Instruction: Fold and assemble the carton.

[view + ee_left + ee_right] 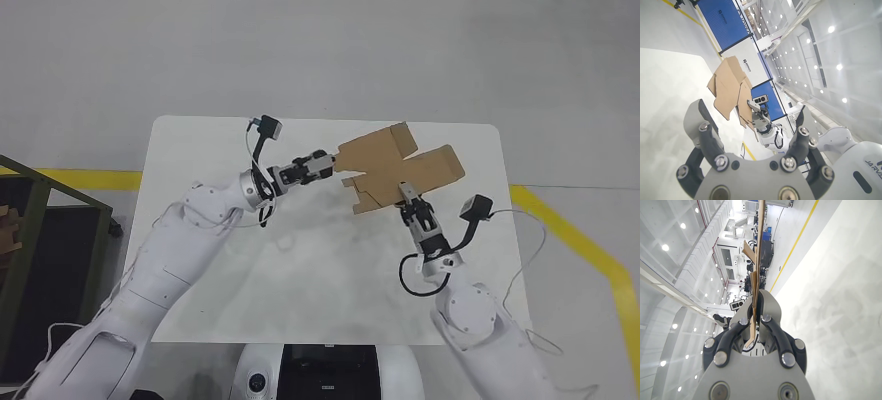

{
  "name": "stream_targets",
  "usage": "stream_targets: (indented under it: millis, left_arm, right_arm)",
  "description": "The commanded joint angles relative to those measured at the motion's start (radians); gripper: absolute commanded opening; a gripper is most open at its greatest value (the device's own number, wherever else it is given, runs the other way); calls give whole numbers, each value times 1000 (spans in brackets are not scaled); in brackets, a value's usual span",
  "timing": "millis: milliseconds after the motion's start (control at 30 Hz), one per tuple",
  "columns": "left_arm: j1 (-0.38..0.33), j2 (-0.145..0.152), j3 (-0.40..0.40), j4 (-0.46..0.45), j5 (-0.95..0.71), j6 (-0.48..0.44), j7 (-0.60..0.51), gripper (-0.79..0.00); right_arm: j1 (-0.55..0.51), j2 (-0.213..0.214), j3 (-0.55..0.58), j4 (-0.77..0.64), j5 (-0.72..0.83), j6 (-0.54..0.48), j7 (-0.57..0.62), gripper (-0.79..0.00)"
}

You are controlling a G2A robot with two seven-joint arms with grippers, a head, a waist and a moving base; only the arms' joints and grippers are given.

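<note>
A flat, unfolded brown carton hangs in the air above the far right part of the white table. My right gripper is shut on the carton's near edge; in the right wrist view the cardboard runs edge-on out from between the fingers. My left gripper is open just left of the carton's left flap, not touching it. From the left wrist, the carton shows beyond the spread fingers, with the right gripper clamped on it.
The table's far right corner lies clear of the carton. A dark green rack stands on the floor at the left, beside yellow floor tape.
</note>
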Motion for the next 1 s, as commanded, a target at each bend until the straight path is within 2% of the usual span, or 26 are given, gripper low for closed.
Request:
stream_targets:
  millis: [0, 400, 667, 967]
  left_arm:
    - [-6, -4, 7, 11, -4, 6, -8, 0]
    - [3, -13, -8, -2, -87, -30, -59, 0]
    - [22, -12, -37, -28, -71, -42, -49, 0]
    - [-1, -29, -16, 26, -73, -39, -19, 0]
  right_arm:
    - [-2, -3, -2, -4, -1, 1, -4, -785]
    - [-3, -21, -21, -1, -54, 38, -20, -785]
    - [-5, -32, -34, 0, -94, 32, -25, -785]
    - [-27, -39, -32, -17, -143, 2, -15, -785]
